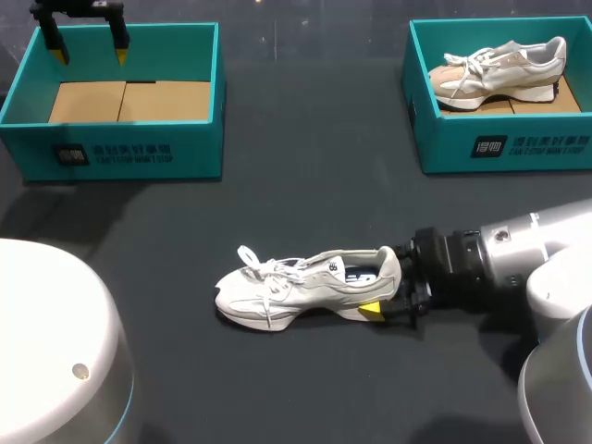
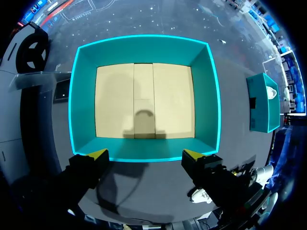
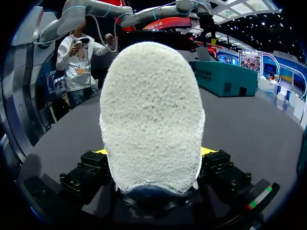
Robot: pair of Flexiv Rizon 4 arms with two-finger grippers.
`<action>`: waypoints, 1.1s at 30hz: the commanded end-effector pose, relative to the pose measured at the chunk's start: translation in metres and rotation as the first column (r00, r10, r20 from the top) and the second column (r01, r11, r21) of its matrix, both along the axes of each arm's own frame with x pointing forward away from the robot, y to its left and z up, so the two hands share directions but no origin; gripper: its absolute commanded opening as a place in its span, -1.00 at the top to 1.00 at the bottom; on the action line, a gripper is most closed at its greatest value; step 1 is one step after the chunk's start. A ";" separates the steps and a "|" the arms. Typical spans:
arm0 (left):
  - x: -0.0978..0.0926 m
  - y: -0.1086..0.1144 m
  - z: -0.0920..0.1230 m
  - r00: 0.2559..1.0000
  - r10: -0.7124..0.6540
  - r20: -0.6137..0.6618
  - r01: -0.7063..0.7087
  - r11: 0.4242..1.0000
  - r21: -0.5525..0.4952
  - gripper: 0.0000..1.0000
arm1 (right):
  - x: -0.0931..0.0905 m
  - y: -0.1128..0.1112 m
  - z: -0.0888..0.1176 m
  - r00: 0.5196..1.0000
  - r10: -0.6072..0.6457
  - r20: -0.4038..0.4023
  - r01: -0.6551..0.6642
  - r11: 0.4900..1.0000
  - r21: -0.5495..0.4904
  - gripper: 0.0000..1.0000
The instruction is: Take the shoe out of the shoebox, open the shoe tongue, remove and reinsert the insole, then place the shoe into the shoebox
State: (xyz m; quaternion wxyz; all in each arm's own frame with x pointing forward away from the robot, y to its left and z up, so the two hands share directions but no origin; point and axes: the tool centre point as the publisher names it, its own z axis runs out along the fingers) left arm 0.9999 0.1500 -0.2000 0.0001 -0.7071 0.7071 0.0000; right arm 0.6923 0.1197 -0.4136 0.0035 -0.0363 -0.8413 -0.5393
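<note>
Head view: right gripper [image 1: 384,285] clamps shoe [image 1: 296,287] by the heel, toe pointing away ahead. Left gripper [image 1: 90,46] spread wide, shoebox [image 1: 129,148] beneath its tips.

Left shoebox [image 1: 190,141] front wall: black square logo and a line of lettering, too small to read | right shoebox [image 1: 444,146] front wall: same black logo and lettering, unreadable | shoe [image 1: 277,291]: dark printed patch inside heel opening, illegible
</note>
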 end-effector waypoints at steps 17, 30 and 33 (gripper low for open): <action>-0.115 -0.105 0.016 0.999 -0.007 0.040 0.007 1.000 -0.012 -1.00 | -0.001 0.000 0.000 1.000 0.000 0.001 0.000 1.000 -0.004 1.00; -0.134 -0.130 0.013 0.999 -0.042 -0.003 0.042 0.999 -0.021 -1.00 | -0.001 0.000 0.000 1.000 0.000 0.001 0.000 1.000 -0.004 1.00; -0.134 -0.130 0.013 0.999 -0.042 -0.003 0.042 0.999 -0.021 -1.00 | -0.001 0.000 0.000 1.000 0.000 0.001 0.000 1.000 -0.004 1.00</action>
